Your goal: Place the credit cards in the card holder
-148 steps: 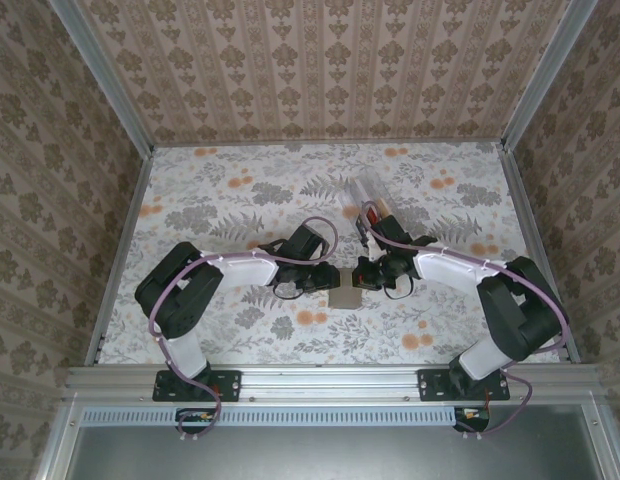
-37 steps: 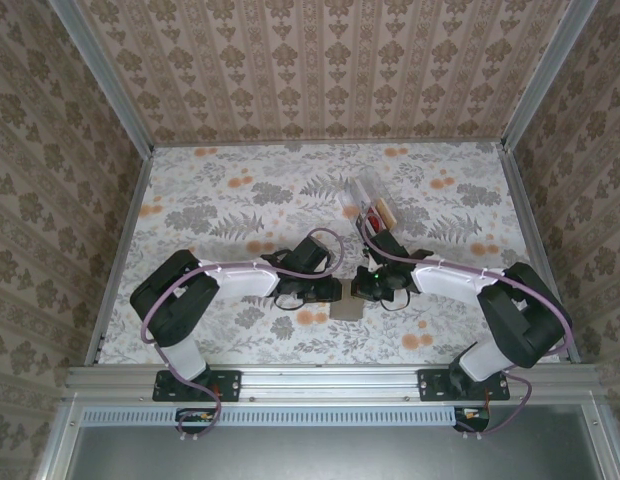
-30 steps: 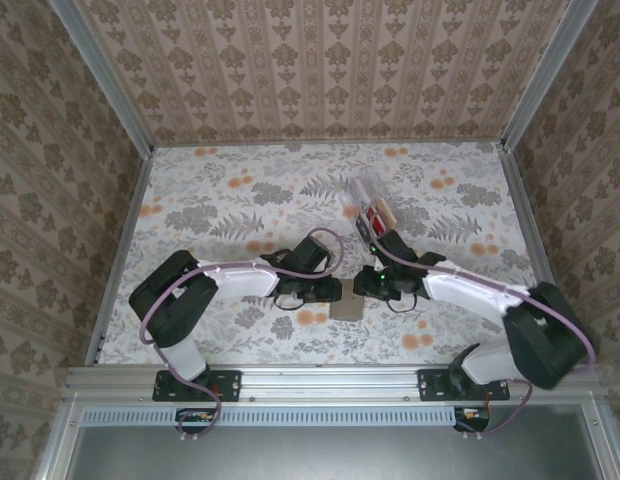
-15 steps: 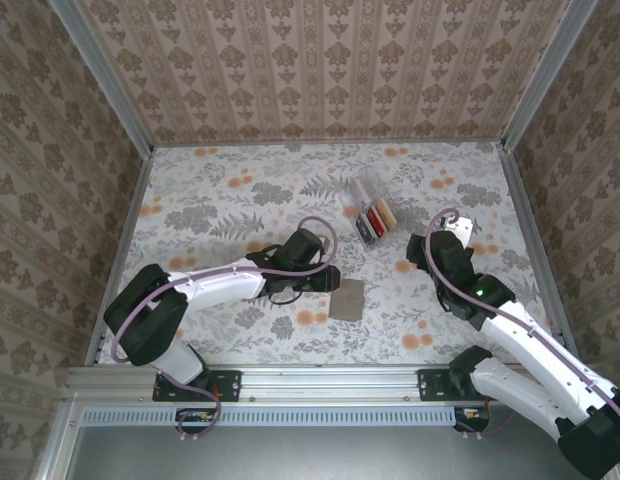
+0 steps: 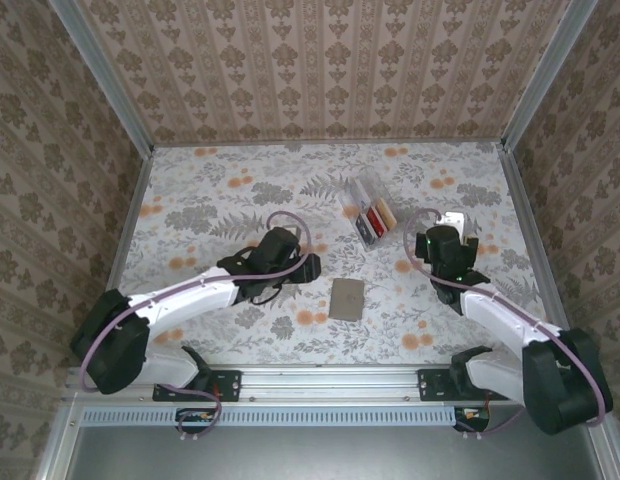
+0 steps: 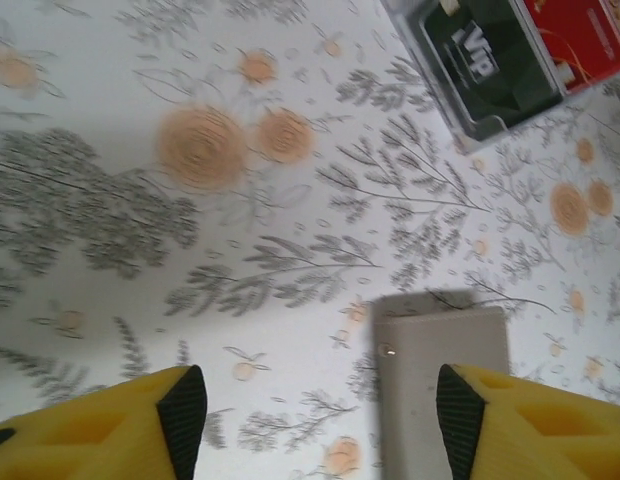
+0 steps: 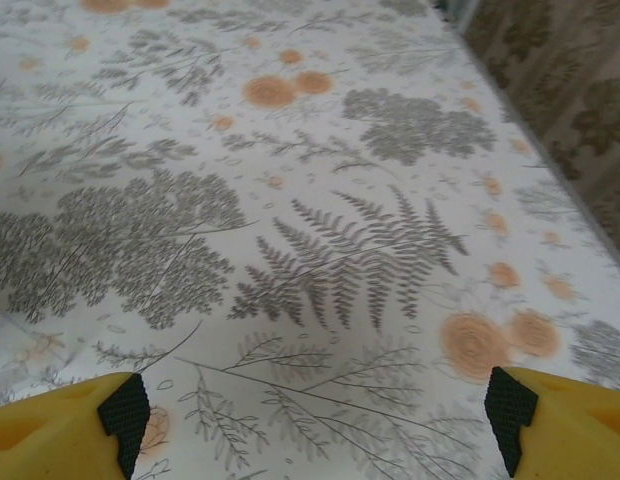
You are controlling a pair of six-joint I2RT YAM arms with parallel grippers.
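Card holder [image 5: 347,298] lies flat on the floral desk [image 5: 220,200], showing as one grey-taupe panel, with nothing gripping it. Your left end effector [image 5: 302,268] sits just to its left, near but apart. From the left wrist camera the card holder [image 6: 445,375] is just ahead of the end effector [image 6: 310,420], off toward the right-hand finger [image 6: 535,420], and its near edge runs out of frame. Left end effector is released: yellow fingers spread wide, only desk between them.

You find the credit cards [image 5: 373,218] in a clear box [image 5: 362,190], farther out from the left end effector, beyond the card holder and a bit right, apart from it. From above you get a black card [image 5: 362,229], a red card [image 5: 373,218] and a tan card [image 5: 387,210] side by side. The left wrist camera catches the black card [image 6: 485,55], printed VIP, and the red card [image 6: 580,30] touching edge to edge inside the box [image 6: 490,125].

Your right end effector [image 5: 453,222] is just right of the clear box, not touching it, with the card holder well off to its near left. In the right wrist view the end effector [image 7: 315,430] is released too: fingers [image 7: 60,435] wide apart, bare desk [image 7: 320,230] between them, aimed toward the desk edge by the patterned wall [image 7: 550,60].
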